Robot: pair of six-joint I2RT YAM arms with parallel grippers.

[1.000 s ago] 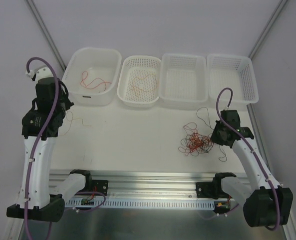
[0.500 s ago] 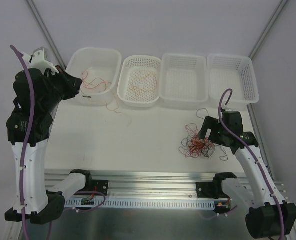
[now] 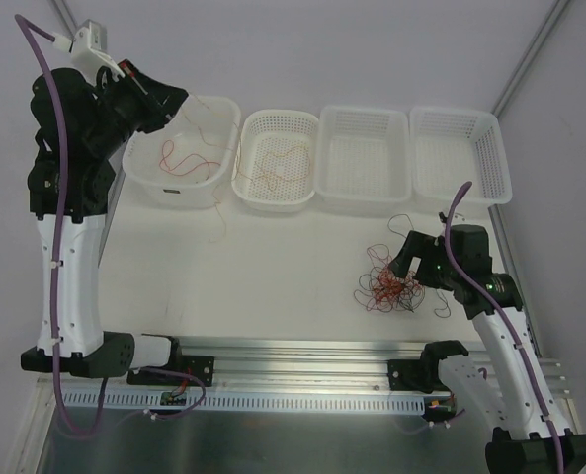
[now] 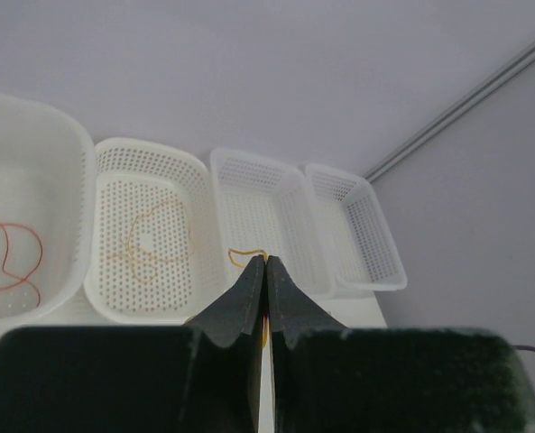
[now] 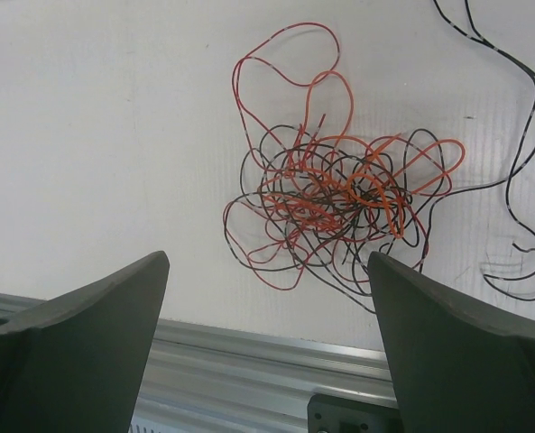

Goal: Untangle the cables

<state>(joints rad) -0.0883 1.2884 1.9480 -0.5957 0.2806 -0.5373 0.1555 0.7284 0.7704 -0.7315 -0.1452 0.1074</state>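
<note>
Tabletop (image 3: 273, 281), white, across the middle of the overhead frame. Left arm (image 3: 70, 227) tall along the left edge, bent over toward the upper left; right arm (image 3: 510, 336) lower, at the lower right.

Four white containers in a row along the top of the table: solid tub (image 3: 189, 195) at upper left, then first mesh basket (image 3: 273, 202), second mesh basket (image 3: 364, 200) and third mesh basket (image 3: 462, 197) toward the upper right.

Left gripper (image 4: 265, 269) raised over the tub's left side, fingers pressed together on a thin orange strand (image 4: 245, 252). Seen from overhead, trails down from the fingertips past the tub's front wall onto the table.

Right gripper (image 5: 267, 262) spread wide, gripping nothing, over the tangle (image 5: 339, 194) of red, orange and black cables. Lies on the table right of centre in the overhead frame, upper middle of the wrist frame. Contact between fingers and wires: none.

Loose black strand (image 5: 520, 162) curling just right of the tangle. Red strand (image 3: 179, 158) on the tub floor. Pale orange strand (image 3: 273, 163) in the first mesh basket.
</note>
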